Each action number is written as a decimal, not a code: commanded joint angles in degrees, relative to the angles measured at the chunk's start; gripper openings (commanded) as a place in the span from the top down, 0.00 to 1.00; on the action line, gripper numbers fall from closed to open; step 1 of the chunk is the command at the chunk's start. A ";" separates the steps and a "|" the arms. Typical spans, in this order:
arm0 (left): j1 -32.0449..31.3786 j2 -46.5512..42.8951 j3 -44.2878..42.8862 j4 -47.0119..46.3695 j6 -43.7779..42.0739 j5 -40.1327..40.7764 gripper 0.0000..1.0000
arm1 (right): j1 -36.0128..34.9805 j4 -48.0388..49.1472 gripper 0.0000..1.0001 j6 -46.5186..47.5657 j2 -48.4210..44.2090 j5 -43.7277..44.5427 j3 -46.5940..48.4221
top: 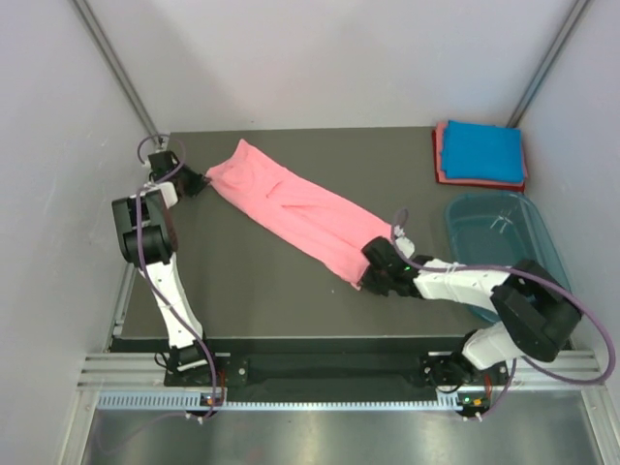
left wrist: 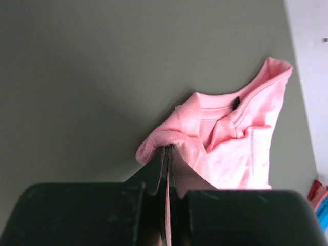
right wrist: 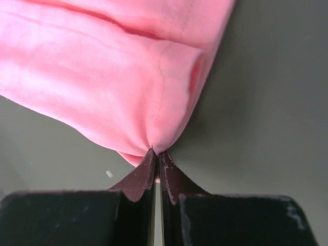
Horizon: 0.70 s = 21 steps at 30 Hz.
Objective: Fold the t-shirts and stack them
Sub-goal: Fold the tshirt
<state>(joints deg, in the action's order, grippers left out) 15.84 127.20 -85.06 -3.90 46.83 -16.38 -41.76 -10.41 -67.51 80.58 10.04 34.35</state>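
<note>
Jaws, left and right, clamp opposite ends of salmon-pink shirt; folded blue shirt, teal tub at right, apart.

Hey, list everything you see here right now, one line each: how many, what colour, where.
pink t-shirt: one, salmon-pink, stretched diagonally across the middle
blue t-shirt: one, bright blue, folded, far right corner, atop the stack
red t-shirt: one, reddish, folded under the blue one, edges showing
tub: one, translucent teal, right side, nearer than the stack
table: one, dark grey, under everything
left end effector: one, black, shut on the pink t-shirt's neck end
right end effector: one, black, shut on its opposite end
</note>
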 commanded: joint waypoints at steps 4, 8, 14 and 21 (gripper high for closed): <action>0.60 8.58 -12.66 -0.06 -2.79 -5.24 1.00 | -15.09 -10.83 0.95 -23.60 9.06 9.99 11.32; 0.78 11.13 -17.85 1.26 -4.81 -7.16 1.00 | -20.98 -19.10 0.66 -26.19 13.54 13.06 19.69; 1.39 8.52 -21.38 9.42 -7.17 -8.78 0.63 | -20.92 -21.67 0.57 -16.10 11.38 13.95 24.54; 2.09 -2.46 -13.08 29.91 -8.16 1.27 0.55 | -7.75 -13.76 0.52 15.69 2.40 -1.32 19.88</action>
<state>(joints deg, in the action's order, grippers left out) 16.93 132.90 -103.50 15.57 40.03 -19.66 -56.03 -27.83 -69.52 87.48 15.79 55.35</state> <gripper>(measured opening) 0.450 0.473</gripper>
